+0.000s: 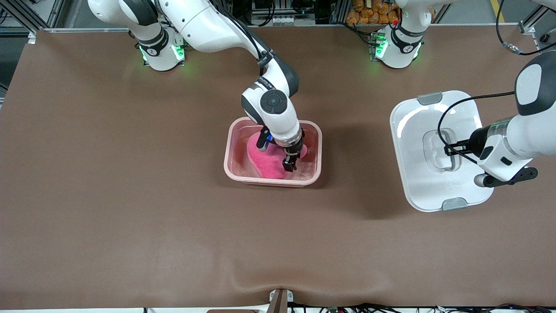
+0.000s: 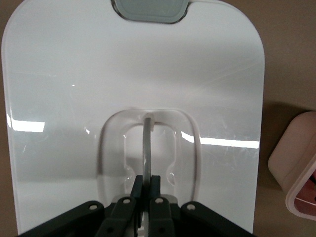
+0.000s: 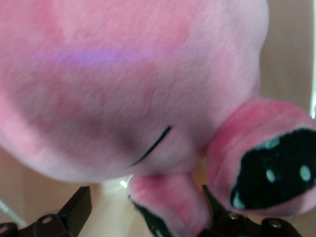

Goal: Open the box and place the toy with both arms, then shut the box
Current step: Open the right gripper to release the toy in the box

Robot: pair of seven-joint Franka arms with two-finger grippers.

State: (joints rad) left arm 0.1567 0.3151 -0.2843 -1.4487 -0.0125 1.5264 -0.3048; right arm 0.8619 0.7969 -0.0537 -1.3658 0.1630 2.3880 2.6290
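the brown table (image 1: 108, 195) lies bare around the lidless pink box (image 1: 316, 150) at mid-table. the white lid (image 1: 412, 143) hangs in the air toward the left arm's end, left gripper (image 2: 146, 185) clenched on its handle (image 2: 146, 148). the right gripper (image 1: 290, 164), fingers spread, hangs inside the box just above the toy (image 1: 267, 164).

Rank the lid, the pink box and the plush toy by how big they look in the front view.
1. lid, largest
2. box
3. toy, smallest, lying inside the box
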